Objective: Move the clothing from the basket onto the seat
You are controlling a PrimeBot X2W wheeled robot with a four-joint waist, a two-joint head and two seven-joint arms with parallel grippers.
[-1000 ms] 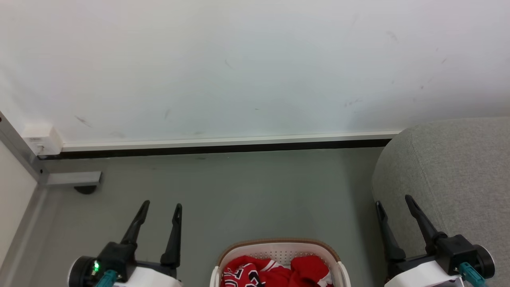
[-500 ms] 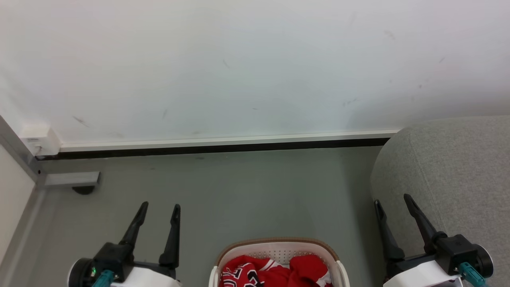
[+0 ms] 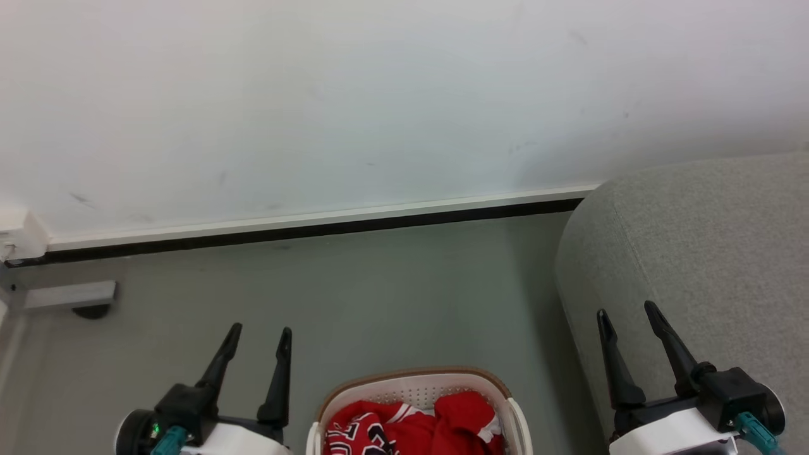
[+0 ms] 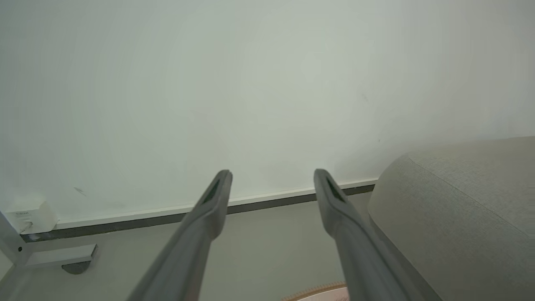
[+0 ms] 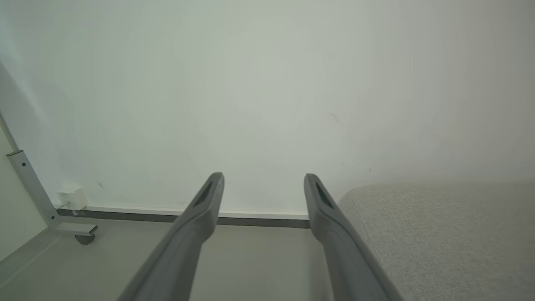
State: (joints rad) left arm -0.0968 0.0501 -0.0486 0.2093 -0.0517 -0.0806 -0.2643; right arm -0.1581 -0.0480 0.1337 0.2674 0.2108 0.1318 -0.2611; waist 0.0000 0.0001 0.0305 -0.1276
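Grey floor (image 3: 379, 284) meets a white wall (image 3: 316, 95). Near, the clothing (image 3: 430, 430) lies in the basket (image 3: 411, 373) between the left gripper (image 3: 261, 328) and right gripper (image 3: 624, 309), both wide open and empty; the seat (image 3: 695, 240) stands at the right.

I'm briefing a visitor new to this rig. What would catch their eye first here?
The red clothing heaped in the white basket, bottom middle of the head view, is the brightest thing. Next come the big grey seat at right and the open, empty left gripper and right gripper flanking the basket.
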